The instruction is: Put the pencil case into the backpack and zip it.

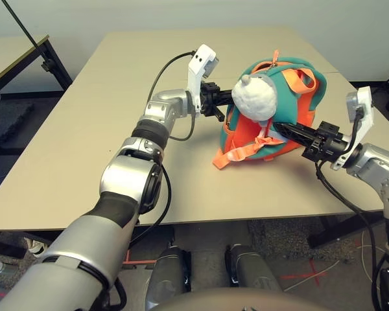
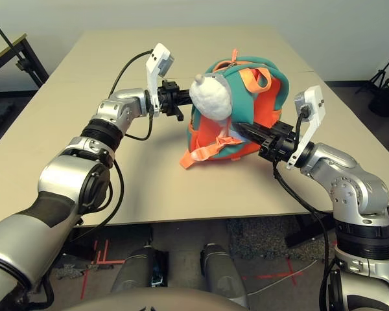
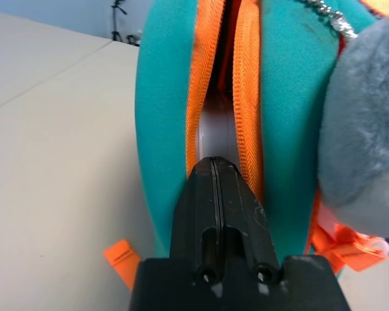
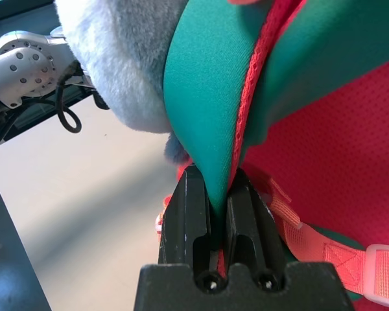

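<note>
Matt teal foam-like cloth on the backpack [image 1: 282,97] with woven orange zip tape [image 3: 246,97] and mesh, a fuzzy plush toy [image 2: 211,96], a smooth white case [image 3: 217,133] inside, scuffed black plastic fingers [image 3: 243,207], a matt beige table [image 1: 84,129].

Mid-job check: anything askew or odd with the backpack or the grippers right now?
Nothing damaged. The backpack is held up on edge between both grippers. Its zip is not closed: a pale surface, likely the pencil case, shows in the gap. The right gripper pinches a teal fabric edge; the plush toy dangles in front.

Lab: taped floor [image 2: 97,254], tripod [image 2: 384,74].
</note>
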### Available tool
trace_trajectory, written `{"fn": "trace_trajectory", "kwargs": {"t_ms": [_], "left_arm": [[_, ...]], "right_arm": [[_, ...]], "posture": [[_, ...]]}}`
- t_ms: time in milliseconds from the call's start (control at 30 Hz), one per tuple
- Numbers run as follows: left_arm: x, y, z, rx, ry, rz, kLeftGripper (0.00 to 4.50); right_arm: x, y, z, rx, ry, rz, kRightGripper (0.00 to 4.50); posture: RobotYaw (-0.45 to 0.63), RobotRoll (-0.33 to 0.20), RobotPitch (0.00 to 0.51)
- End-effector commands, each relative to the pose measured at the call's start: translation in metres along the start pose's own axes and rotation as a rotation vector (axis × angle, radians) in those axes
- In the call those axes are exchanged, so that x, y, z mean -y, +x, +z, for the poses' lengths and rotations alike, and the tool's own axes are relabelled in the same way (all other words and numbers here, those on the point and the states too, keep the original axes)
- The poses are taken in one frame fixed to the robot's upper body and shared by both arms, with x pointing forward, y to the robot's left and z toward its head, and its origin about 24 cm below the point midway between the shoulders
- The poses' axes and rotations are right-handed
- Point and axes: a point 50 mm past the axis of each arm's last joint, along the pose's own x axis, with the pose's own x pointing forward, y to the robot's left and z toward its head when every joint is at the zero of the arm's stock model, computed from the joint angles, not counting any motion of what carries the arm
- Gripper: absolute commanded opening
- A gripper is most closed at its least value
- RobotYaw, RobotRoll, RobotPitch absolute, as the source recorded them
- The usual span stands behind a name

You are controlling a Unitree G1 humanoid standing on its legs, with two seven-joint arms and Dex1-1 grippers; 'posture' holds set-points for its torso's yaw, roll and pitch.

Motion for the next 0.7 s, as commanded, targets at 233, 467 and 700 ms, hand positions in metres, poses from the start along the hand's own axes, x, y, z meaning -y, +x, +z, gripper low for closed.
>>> {"fn": "trace_trajectory", "kwargs": {"t_ms": [233, 467, 700], "left_arm": [[0.007, -0.047, 0.041, 0.02, 0.066, -0.162, 0.03], [0.04, -0.075, 0.066, 0.031, 0.088, -0.341, 1.78], [0.06, -0.072, 0.08, 0.015, 0.14, -0.365, 4.46]], "right_arm": [[-0.004, -0.003, -0.002, -0.002, -0.001, 0.011, 0.0], [0.0, -0.001, -0.001, -0.021, -0.011, 0.021, 0.0], [0.0, 0.004, -0.002, -0.029, -0.012, 0.041, 0.0]], "posture": [[-0.27, 0.0, 0.034], [-0.24, 0.0, 0.019], [-0.22, 0.0, 0.012]]}}
